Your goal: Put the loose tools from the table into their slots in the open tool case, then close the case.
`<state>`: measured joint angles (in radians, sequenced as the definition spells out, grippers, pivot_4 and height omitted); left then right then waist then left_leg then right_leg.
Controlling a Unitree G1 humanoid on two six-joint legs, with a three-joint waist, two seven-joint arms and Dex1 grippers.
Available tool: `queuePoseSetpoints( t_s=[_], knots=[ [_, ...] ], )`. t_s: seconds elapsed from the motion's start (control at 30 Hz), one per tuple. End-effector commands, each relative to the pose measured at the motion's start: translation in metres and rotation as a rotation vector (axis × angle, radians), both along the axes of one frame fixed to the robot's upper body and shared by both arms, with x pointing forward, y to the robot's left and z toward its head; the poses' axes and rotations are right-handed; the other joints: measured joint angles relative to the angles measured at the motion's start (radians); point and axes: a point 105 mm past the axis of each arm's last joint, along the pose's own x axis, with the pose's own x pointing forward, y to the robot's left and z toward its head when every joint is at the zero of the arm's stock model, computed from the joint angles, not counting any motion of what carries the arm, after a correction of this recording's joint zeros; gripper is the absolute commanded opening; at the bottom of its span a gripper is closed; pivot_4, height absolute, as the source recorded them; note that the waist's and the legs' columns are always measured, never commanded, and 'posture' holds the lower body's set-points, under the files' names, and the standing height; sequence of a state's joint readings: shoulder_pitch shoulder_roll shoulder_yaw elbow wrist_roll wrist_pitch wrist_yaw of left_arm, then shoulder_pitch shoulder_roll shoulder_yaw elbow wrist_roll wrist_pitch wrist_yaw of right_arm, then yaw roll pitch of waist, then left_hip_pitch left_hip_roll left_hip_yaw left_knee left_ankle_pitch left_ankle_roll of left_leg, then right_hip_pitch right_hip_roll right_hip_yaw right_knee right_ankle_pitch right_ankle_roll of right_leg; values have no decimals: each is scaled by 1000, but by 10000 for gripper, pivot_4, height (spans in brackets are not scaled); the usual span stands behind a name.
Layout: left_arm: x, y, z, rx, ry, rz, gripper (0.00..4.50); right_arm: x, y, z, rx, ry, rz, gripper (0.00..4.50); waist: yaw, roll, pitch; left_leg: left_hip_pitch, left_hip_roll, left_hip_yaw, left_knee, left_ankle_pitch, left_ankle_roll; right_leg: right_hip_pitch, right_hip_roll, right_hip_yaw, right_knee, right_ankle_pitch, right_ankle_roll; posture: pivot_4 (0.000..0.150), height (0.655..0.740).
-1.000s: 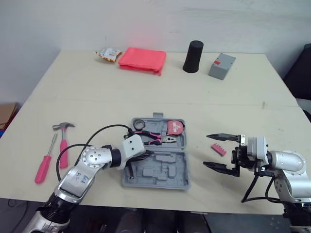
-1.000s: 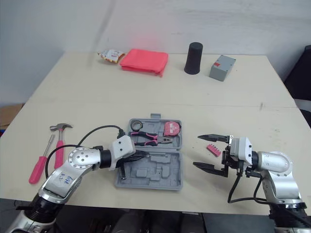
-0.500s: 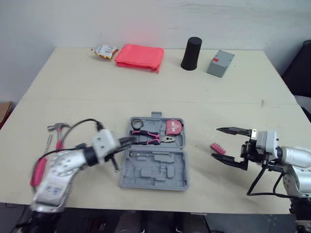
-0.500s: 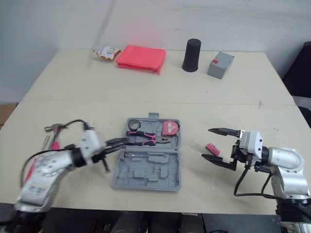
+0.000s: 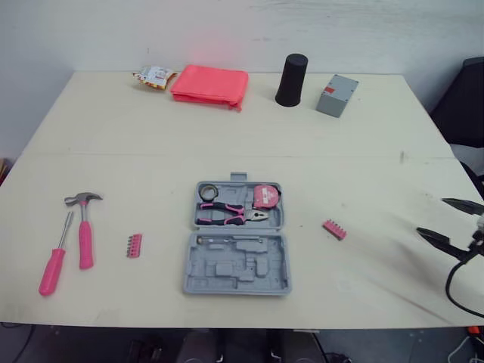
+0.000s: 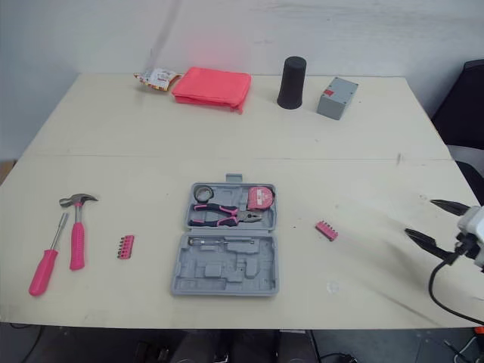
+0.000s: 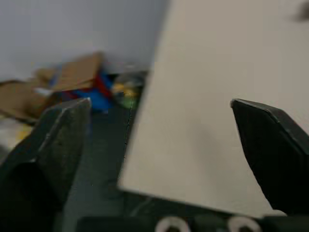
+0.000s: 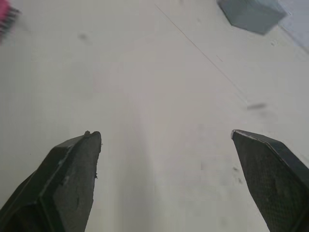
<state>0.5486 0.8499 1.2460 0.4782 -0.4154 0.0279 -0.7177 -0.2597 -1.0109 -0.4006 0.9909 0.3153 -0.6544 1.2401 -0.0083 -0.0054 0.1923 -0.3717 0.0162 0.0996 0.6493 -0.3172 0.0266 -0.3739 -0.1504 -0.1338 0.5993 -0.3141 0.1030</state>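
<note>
**Claws**
- The right claw (image 5: 435, 218) is spread wide and empty. It is held over the surface (image 5: 363, 151) near its right-hand edge.
- The left claw (image 7: 159, 102) is also spread and empty. Its wrist view is blurred and looks past a surface edge toward clutter on the floor, so I cannot place it against the tools.

**Case**
- The tool case (image 5: 237, 265) lies open and flat, well away from the right claw, toward the robot's left.
- The half farther from the robot already carries the pliers (image 5: 231, 215) and the tape measure (image 5: 265, 198).
- The moulded slots in the nearer half look mostly vacant.

**Loose items**
- **Bit strip** (image 5: 334, 229): it lies between the right claw and the case, nearer the case, and is the closest item to this claw.
  - Judged light, stiff plastic, lying low on the surface.
  - Pinch it across its narrow width with the tips down near the surface, or it is likely to skid away.
- **Second bit strip** (image 5: 134, 246), **hammer** (image 5: 83, 227) and **screwdriver** (image 5: 54, 261): these lie beyond the case from the right claw, in left-arm territory.
  - The hammer is judged head-heavy. Take the pink handle close under the head so it does not swing.
  - The screwdriver has a round handle and may roll. Grip it mid-handle, not on the thin shaft.

**Closing**
- The case is a rigid shell with a hinge across the middle.
- Closing should need a push on the free edge of one half.
- Anything not seated would likely block it.

**Task state**
- Four items are not yet in slots, and the case is open.
</note>
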Motion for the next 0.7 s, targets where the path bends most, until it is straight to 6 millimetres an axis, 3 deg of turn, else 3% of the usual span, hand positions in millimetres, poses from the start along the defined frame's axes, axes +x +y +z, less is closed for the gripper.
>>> queuePoseSetpoints(
  t_s=[0.03, 0.2, 0.4, 0.5, 0.57, 0.7],
  knots=[
    [-30, 20, 5, 12, -38, 120, 44642, -9, -22, 7, -29, -40, -104, 45000, 0, 1, 1, 0, 0, 2, -1, -1, 0, -1, 0, 2, 0, 0, 0, 1500, 7400],
    [-14, 10, 6, -17, -93, 17, 44642, -5, 1, -5, 17, -26, 21, 45000, -8, 1, 1, 0, 1, 3, -3, -3, 1, -3, 0, 3, 1, 0, -1, 1500, 7400],
    [28, -30, 8, 1, -106, -166, 44642, 16, 54, -5, 109, -58, 264, 45000, -27, 3, 2, 0, 2, 7, -3, -2, -1, -1, 0, 8, 6, 0, -1, 1500, 7400],
    [59, -66, 12, -53, -138, -260, 44642, 27, 98, 5, 161, -111, 438, 45000, -31, 2, 2, 0, 3, 10, -3, -1, -4, -2, 1, 8, 7, 0, -1, 1500, 7400],
    [81, -102, 7, -132, -104, -344, 44642, 31, 133, 15, 211, -154, 563, 45000, -30, 1, 2, 1, 3, 11, -2, -1, -4, -2, 1, 8, 8, 0, -1, 1500, 7400],
    [111, -146, 0, -178, -6, -339, 44642, 33, 173, 33, 293, -218, 686, 45000, -18, 1, 3, 1, 3, 11, 0, -1, -4, -2, 2, 10, 10, 0, -1, 1500, 7400]
  ],
)
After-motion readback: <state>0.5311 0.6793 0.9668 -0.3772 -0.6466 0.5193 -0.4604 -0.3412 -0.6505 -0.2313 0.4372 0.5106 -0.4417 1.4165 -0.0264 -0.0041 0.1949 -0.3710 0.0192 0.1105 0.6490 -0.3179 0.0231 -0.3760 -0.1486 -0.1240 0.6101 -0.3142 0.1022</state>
